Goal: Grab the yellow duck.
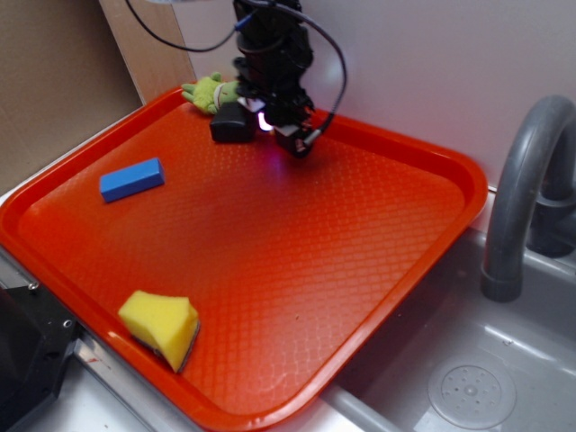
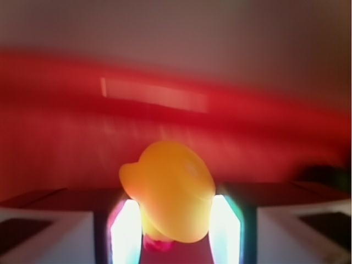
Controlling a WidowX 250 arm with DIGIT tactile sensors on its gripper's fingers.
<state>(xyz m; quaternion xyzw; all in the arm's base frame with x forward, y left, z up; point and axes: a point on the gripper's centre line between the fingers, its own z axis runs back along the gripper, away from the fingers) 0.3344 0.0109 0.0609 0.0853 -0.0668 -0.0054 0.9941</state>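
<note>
Nearest the wrist lens, the small glossy yellow rubber duck [image 2: 168, 198] sits between the jaws of the black gripper [image 2: 170, 231], which pinch its rounded flanks; we judge it light, soft and slippery, best held across its widest middle.

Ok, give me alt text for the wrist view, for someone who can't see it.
A yellow duck fills the lower centre, sitting between the two glowing fingers of the gripper, which look closed against its sides. Behind it, the red tray is a motion-blurred band under a pale wall.
</note>
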